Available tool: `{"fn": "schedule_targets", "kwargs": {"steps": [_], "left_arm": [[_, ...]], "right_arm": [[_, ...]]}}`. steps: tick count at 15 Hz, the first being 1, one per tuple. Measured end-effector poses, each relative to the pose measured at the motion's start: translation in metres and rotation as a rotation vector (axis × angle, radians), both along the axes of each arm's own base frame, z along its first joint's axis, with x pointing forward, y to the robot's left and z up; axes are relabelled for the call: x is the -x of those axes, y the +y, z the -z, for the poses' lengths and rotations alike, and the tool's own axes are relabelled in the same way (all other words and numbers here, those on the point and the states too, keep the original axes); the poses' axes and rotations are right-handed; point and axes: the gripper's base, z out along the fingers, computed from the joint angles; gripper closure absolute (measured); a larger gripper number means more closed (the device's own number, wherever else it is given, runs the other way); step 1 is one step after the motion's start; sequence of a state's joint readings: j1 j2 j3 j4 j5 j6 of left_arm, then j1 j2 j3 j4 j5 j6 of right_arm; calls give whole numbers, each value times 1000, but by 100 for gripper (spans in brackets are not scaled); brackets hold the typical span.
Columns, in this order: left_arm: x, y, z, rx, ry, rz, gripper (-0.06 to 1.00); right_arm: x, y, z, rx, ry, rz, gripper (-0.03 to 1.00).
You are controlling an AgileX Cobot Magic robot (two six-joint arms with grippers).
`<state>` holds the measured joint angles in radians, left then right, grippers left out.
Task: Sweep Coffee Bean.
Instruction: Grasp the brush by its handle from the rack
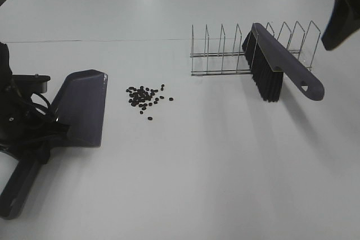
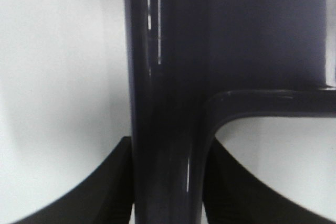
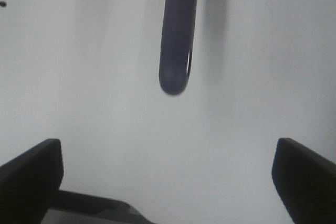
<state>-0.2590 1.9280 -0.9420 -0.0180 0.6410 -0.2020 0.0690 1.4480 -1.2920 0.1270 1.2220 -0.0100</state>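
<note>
Several coffee beans (image 1: 146, 97) lie in a loose heap on the white table, just right of the purple dustpan (image 1: 81, 105). My left gripper (image 1: 42, 133) is shut on the dustpan's handle (image 2: 168, 129), with a dark finger (image 2: 100, 192) on each side of it. The purple brush (image 1: 270, 63), with black bristles, leans in the wire rack, its handle (image 1: 304, 82) pointing to the front right. My right gripper (image 3: 168, 182) is open and empty, above and behind the handle's rounded end (image 3: 176, 51). Only the right arm's dark body (image 1: 342, 18) shows at the top right.
The wire rack (image 1: 225, 54) stands at the back right, holding the brush. A thin line (image 1: 95, 41) crosses the table (image 1: 214, 172) behind the beans. Two beans show at the edge of the right wrist view.
</note>
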Motion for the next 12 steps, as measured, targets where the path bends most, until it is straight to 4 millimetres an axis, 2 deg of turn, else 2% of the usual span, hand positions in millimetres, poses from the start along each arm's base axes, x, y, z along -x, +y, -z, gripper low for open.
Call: {"fn": "schedule_targets", "kwargs": {"steps": [1, 3, 6, 8, 9, 10, 11, 12], "left_arm": [[0, 0, 0, 1, 0, -1, 60], [0, 0, 0, 1, 0, -1, 60], [0, 0, 0, 1, 0, -2, 60], [0, 0, 0, 1, 0, -2, 60], [0, 0, 0, 2, 0, -1, 60], [0, 0, 0, 2, 0, -1, 60], [0, 0, 0, 2, 0, -1, 60], [0, 0, 0, 2, 0, -1, 60]], "right_arm": [[-45, 3, 3, 0, -6, 0, -1], [-91, 6, 13, -1, -13, 0, -1], [-138, 9, 45, 2, 21, -1, -1], [-167, 12, 80, 4, 63, -3, -1], [-178, 12, 99, 7, 91, -4, -1], [-181, 13, 106, 7, 100, -4, -1], [-194, 14, 137, 8, 147, -4, -1], [-199, 14, 152, 10, 171, -5, -1]]}}
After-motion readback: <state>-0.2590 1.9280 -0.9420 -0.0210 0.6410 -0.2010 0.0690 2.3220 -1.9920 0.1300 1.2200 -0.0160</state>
